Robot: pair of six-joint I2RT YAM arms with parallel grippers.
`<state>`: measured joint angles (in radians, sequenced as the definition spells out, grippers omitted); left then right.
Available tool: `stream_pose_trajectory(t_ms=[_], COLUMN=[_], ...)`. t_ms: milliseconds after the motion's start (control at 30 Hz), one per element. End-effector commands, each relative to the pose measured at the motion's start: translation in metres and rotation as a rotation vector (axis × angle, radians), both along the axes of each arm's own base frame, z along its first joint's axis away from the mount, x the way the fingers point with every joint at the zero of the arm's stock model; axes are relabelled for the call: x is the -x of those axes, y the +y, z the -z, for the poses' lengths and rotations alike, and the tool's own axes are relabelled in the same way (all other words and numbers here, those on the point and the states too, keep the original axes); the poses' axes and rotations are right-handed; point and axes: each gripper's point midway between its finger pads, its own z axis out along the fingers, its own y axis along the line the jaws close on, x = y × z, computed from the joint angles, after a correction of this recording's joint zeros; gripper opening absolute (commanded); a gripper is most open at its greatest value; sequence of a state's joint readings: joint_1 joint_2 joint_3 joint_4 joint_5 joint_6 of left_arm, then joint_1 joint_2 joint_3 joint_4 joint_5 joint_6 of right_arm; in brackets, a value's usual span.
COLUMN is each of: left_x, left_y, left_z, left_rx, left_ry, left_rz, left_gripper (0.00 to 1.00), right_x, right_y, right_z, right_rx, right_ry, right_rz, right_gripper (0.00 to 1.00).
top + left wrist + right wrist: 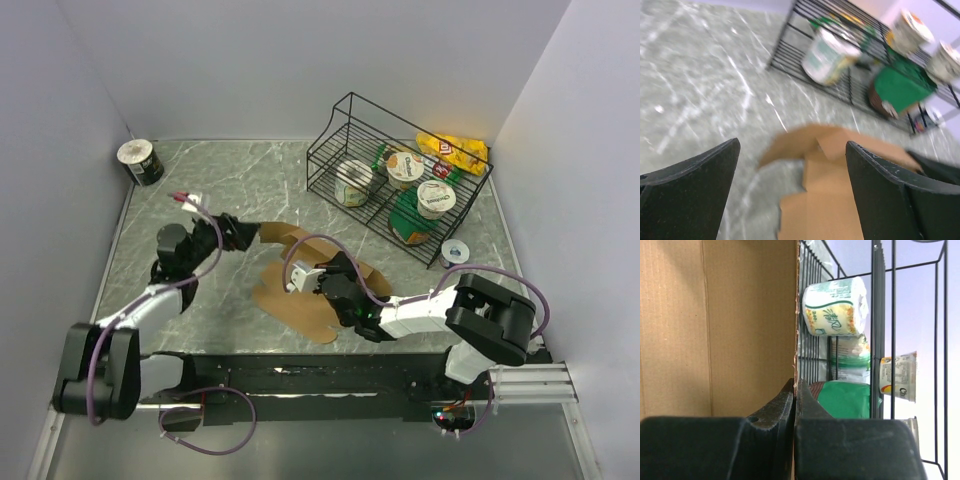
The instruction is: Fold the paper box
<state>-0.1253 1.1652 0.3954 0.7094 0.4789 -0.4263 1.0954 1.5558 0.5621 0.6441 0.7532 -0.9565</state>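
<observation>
The paper box (300, 305) is a flat brown cardboard sheet with flaps, lying mid-table. My left gripper (243, 234) sits at its left flap. In the left wrist view that gripper (792, 170) stands open, fingers (700, 185) wide apart, and the blurred cardboard (835, 200) lies ahead of them, untouched. My right gripper (312, 280) is over the sheet's middle. The right wrist view shows that gripper (796, 386) shut on the thin edge of a raised cardboard panel (715, 325).
A black wire basket (335, 135) at the back right holds yogurt cups (436, 198), a roll and a green packet (408, 215). A yellow snack bag (455, 150) lies behind it. A small tub (455, 252) stands near the basket. A roll (140, 162) sits in the back left corner.
</observation>
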Motion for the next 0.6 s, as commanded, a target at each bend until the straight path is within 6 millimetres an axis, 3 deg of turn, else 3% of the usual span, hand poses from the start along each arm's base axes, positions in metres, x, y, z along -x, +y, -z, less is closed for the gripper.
stream_pose_trajectory(t_ms=[0,233,267,300,400,567], left_x=[-0.045,-0.084,-0.088,-0.093,-0.089,-0.064], left_y=[0.01,-0.002,-0.006,-0.009,-0.027,-0.051], left_z=[-0.011,0.033,0.047,0.045,0.051,0.053], left_rx=[0.048,0.022,0.016,0.014,-0.007,-0.014], left_ry=[0.037,0.137,0.168,0.16,0.155,0.153], left_rz=[-0.069,-0.006,0.011,0.03,0.125,0.265], left_gripper=[0.91,0.86,0.85,0.84,0.83,0.8], right_x=[-0.002,0.001,0.001,0.001,0.0,-0.002], right_y=[0.005,0.006,0.007,0.007,0.007,0.005], right_z=[-0.02,-0.014,-0.013,-0.013,-0.009,-0.005], right_rx=[-0.079,-0.088,-0.087,-0.088,-0.08,-0.077], right_ry=[-0.049,-0.016,-0.013,-0.014,-0.007,0.014], right_rz=[-0.002,-0.013,-0.014,-0.014,-0.013,-0.009], right_gripper=[0.0,0.0,0.0,0.0,0.0,0.0])
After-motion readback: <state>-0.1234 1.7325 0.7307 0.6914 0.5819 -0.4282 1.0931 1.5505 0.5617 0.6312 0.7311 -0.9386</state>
